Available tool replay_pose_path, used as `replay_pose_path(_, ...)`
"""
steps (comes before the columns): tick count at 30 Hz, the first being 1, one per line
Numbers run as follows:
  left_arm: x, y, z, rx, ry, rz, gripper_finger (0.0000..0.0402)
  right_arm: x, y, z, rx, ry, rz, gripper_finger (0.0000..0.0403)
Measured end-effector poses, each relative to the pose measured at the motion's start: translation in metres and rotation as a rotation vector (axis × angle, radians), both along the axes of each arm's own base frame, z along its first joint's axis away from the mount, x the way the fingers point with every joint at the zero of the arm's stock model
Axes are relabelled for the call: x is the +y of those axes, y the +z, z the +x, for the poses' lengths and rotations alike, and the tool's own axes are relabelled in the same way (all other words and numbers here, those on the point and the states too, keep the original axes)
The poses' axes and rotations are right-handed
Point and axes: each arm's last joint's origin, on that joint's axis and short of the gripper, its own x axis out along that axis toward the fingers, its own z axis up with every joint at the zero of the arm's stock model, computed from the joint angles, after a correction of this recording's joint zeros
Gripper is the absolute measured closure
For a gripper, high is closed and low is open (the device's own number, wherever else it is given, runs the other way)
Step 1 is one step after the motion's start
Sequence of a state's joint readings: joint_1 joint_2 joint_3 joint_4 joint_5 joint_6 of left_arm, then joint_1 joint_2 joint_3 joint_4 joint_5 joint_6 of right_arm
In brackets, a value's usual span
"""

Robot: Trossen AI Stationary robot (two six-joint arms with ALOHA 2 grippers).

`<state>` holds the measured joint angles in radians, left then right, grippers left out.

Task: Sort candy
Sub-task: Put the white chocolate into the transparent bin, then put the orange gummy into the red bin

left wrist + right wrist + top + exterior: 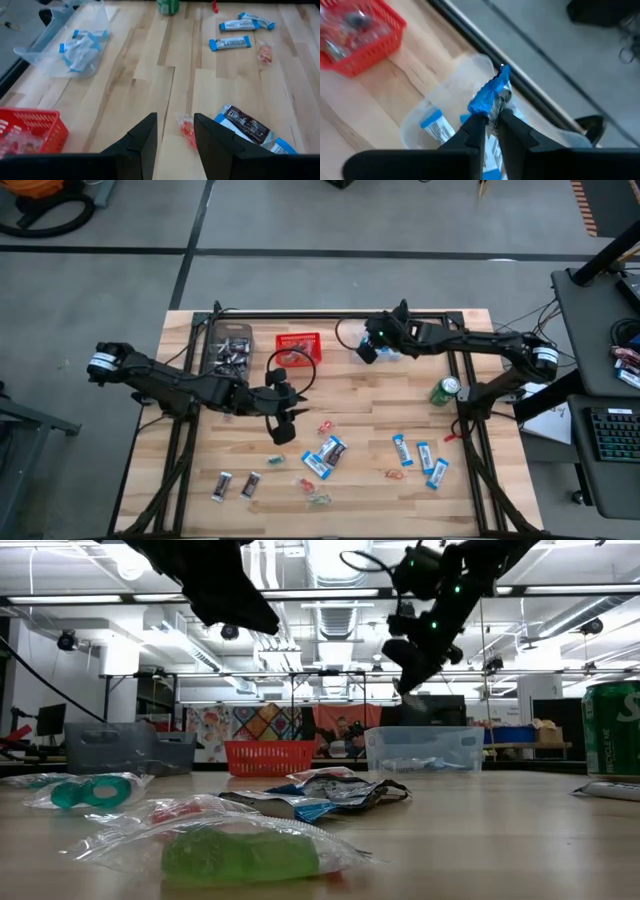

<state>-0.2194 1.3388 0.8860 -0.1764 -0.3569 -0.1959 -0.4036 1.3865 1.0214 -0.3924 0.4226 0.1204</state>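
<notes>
My right gripper (491,120) hovers over the clear bin (388,354) at the table's far side, shut on a blue-and-white candy packet (492,95). More blue packets (434,125) lie in that bin. My left gripper (175,145) is open above the table's middle (283,430); a small red twist-wrapped candy (187,131) lies on the wood below the gap between its fingers. Other candy lies loose on the near half: blue packets (420,455), a dark bar (332,448), two dark bars (235,485), a green piece (318,498). My right gripper pinches the blue-and-white packet between its two fingers, with the packet's crinkled blue end (496,82) sticking out past the fingertips. The fingers slant downward toward the bin. The packet is lifted clear, above the bin's open top.
A red mesh basket (298,348) with small wrapped pieces stands left of the clear bin. A second bin (228,350) with dark bars is at the far left. A green can (445,390) stands near the right edge. Bare wood lies between the bins and the loose candy.
</notes>
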Motion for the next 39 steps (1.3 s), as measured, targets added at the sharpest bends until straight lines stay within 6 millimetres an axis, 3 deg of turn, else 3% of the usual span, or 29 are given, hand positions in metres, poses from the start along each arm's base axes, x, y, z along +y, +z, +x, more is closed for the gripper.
replay_pose_path(7,0.001,-0.010,-0.002,0.003,0.042,-0.057,0.0290,-0.012,-0.006,-0.003,-0.027,-0.007,0.072,0.0289)
replay_pose_path(14,-0.003,-0.041,0.000,-0.036,0.071,-0.123,0.0290,0.000,0.001,0.001,-0.126,0.100,0.193,0.0238)
replay_pose_path(22,-0.013,-0.081,0.017,-0.123,0.043,-0.147,0.0290,0.045,0.009,0.013,-0.169,0.272,0.268,0.0232)
replay_pose_path(29,-0.026,-0.112,0.039,-0.050,-0.003,-0.087,0.0286,0.092,0.010,0.022,-0.167,0.390,0.307,0.0242)
replay_pose_path(39,-0.028,-0.142,0.054,0.030,0.019,-0.059,0.0238,0.137,0.011,0.023,-0.172,0.471,0.325,0.0248)
